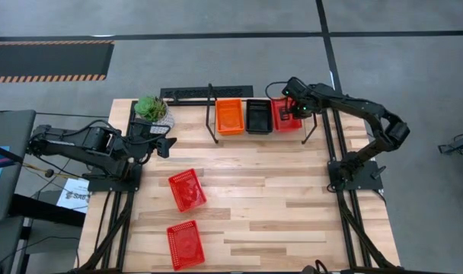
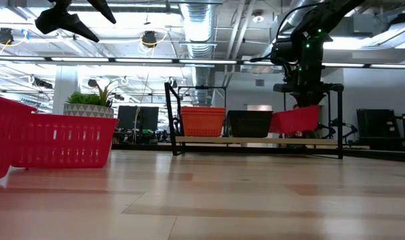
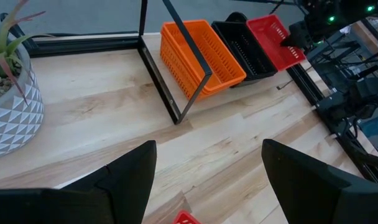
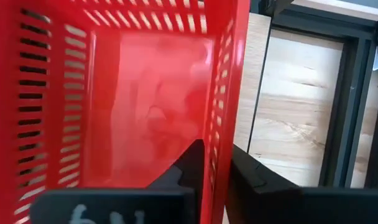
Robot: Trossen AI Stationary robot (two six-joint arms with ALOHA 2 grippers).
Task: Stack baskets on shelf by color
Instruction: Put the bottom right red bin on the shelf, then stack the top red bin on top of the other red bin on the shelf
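Note:
The shelf (image 1: 216, 114) stands at the table's far edge. On its board sit an orange basket (image 1: 230, 116) and a black basket (image 1: 258, 116). My right gripper (image 1: 296, 110) is shut on a red basket (image 1: 283, 114) over the shelf's right end, beside the black one (image 2: 249, 123). Two more red baskets lie on the tabletop, one mid-table (image 1: 187, 189) and one near the front edge (image 1: 185, 244). My left gripper (image 1: 167, 144) hangs open high above the table's left side (image 3: 207, 180), touching nothing. My right gripper pinches the red basket's right-hand side wall (image 4: 225, 118) at its rim, with one finger (image 4: 192, 168) inside the basket and the other (image 4: 254, 180) outside. It comes from above, pointing down. The basket (image 2: 296, 120) hangs tilted, its left side lower, just over the shelf board; whether it touches, I cannot tell.
A white patterned plant pot (image 1: 153, 113) stands at the far left corner, left of the shelf. The shelf's black wire frame (image 3: 176, 81) rises at both ends. Bare wood lies on the table's right half (image 1: 292, 205). A black mesh-like panel lies behind the shelf's left part and reaches left of it.

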